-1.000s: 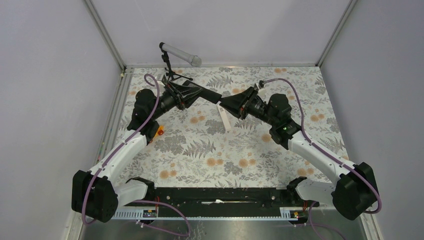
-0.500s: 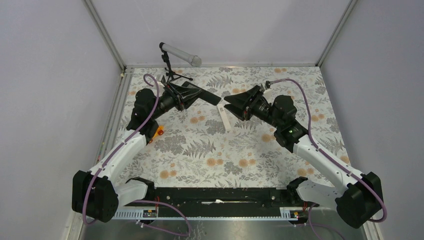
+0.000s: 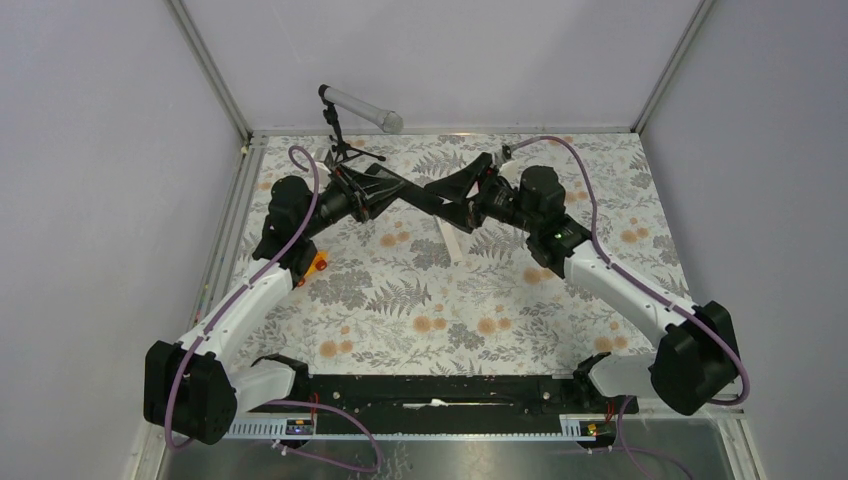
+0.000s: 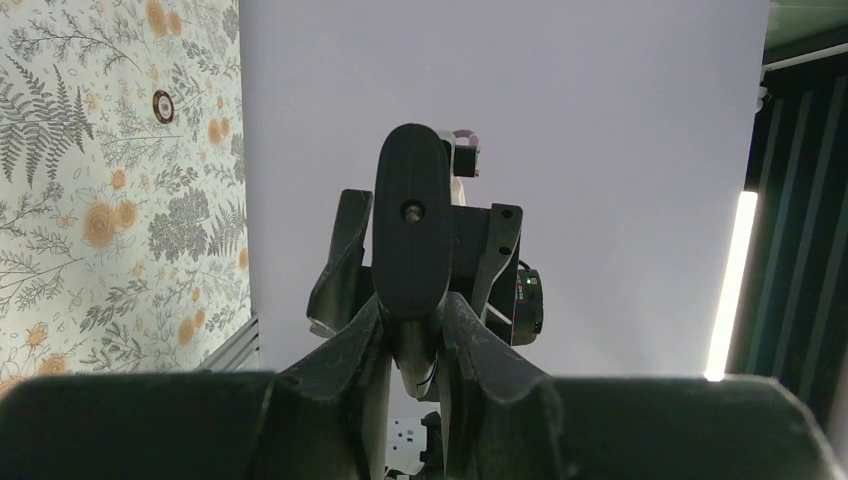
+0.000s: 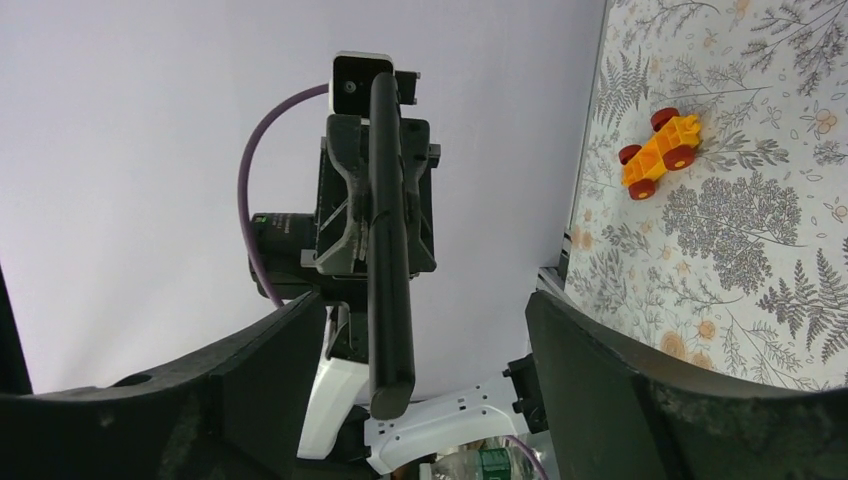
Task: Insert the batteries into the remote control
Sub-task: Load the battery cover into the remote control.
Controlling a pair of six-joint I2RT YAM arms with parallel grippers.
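Two arms met above the far middle of the floral surface (image 3: 400, 310). The left fingers (image 4: 335, 370) were clamped on one end of the black remote control (image 3: 420, 193), which was held up off the surface. In the top view its long axis ran across the scene, from the left fingers out toward the right arm, and its free end pointed at the right wrist.

In the left wrist view the remote control stood between the two left fingers and stretched away from the camera. A broad dark face with a small screw hole was turned to the lens, and the sides of the remote control were pressed by the finger pads.

The right fingers (image 5: 250, 380) were spread wide apart. In the right wrist view the remote control showed edge-on as a thin black bar. Its long axis came from the left arm's grip toward the camera, and its free end lay in the gap between the two right fingers. It appeared to touch neither finger.

A slim white piece (image 3: 450, 240) lay flat on the surface just beside the spot where the arms met. An orange toy car (image 5: 660, 153) with red wheels sat on the surface beside the left arm, well apart from the remote control. A microphone on a small stand (image 3: 360, 108) stood at the far edge.
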